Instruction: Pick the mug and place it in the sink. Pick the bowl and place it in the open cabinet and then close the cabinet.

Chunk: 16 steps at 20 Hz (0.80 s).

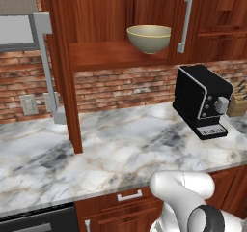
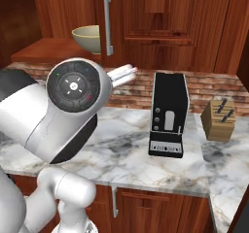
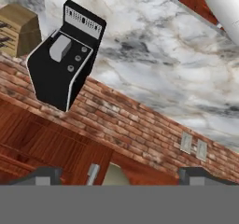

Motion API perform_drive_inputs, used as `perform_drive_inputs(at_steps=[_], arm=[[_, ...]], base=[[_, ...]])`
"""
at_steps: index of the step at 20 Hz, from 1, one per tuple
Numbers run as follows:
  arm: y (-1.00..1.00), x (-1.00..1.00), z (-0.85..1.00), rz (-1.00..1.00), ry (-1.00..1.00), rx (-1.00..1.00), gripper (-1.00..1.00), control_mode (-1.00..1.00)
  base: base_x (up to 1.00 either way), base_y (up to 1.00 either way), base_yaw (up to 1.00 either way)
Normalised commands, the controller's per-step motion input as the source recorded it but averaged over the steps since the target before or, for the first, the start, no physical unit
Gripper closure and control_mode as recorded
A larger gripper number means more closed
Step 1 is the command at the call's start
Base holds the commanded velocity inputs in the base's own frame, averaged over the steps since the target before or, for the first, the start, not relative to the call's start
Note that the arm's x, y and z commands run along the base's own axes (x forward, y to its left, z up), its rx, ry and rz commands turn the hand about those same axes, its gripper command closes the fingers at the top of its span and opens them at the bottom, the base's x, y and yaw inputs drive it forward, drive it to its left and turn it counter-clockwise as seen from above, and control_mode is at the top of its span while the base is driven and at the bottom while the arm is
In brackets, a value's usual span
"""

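The olive-beige bowl (image 1: 149, 37) (image 2: 86, 38) sits upright on the inner shelf of the reddish-brown wall cabinet (image 1: 103, 54), near the shelf's right end. The cabinet's left door (image 1: 65, 86) stands open, seen edge-on, with its silver bar handle (image 1: 46, 66) facing left. In the hand view, which is rolled upside down, my gripper (image 3: 122, 176) is open with nothing between its two dark fingertips (image 3: 44, 175). A pale sliver of the bowl (image 3: 114, 175) shows far off between them. The mug and the sink are out of view.
A black coffee machine (image 1: 202, 100) (image 2: 168, 115) (image 3: 63, 59) stands on the marble counter (image 1: 120, 149), right of the open cabinet. A wooden knife block (image 2: 220, 120) sits further right. Wall outlets (image 1: 29, 104) are on the brick backsplash. My arm's elbow (image 2: 73, 96) bulks in front.
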Motion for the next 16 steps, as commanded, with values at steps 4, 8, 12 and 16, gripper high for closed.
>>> perform_drive_inputs(at_steps=[4,8,12,16], arm=[[-0.47,-0.14,0.04,0.08,0.12,0.05,-1.00,-1.00],[0.04,-0.01,-0.01,0.06,0.03,0.03,-1.00,-1.00],[0.41,0.00,-0.10,0.00,0.00,0.00,-1.00,-1.00],[0.81,0.03,-0.43,0.00,0.00,0.00,-1.00,-1.00]], base=[[0.00,0.00,0.00],[0.00,0.00,0.00],[0.00,0.00,0.00],[0.00,0.00,0.00]])
